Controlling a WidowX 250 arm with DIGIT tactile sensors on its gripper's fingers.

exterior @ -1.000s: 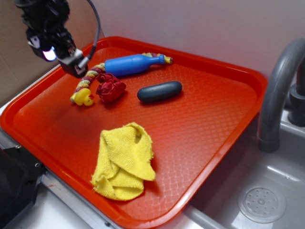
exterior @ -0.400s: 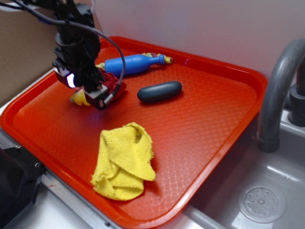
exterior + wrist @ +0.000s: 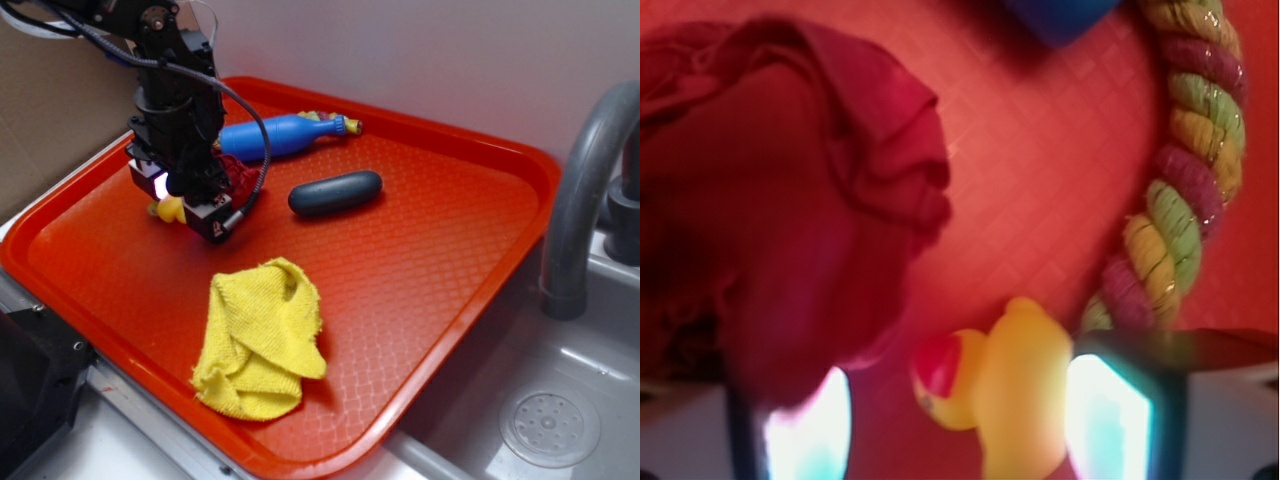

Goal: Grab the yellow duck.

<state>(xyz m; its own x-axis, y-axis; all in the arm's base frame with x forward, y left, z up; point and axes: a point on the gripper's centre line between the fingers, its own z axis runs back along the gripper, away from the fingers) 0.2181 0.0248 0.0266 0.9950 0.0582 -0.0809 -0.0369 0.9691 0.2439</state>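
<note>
The yellow duck (image 3: 1015,395) is a small glossy toy with a red beak. In the wrist view it lies between my two fingers, close to the right finger (image 3: 1110,425), with a gap to the left one. My gripper (image 3: 958,425) is open and low over the tray. In the exterior view the gripper (image 3: 190,205) stands over the duck (image 3: 168,209), which shows only as a yellow bit at its left. The red fabric ball (image 3: 790,220) is just right of the duck. The braided rope (image 3: 1180,190) runs along its left.
On the red tray (image 3: 420,250) lie a blue bottle toy (image 3: 285,133), a dark grey oblong (image 3: 335,192) and a yellow terry cloth (image 3: 262,337). A grey faucet (image 3: 590,190) and sink (image 3: 550,425) are at the right. Cardboard stands at the left.
My gripper came from high at the tray's far left corner down and right onto the duck. In the last half second it sank a little lower around it.
</note>
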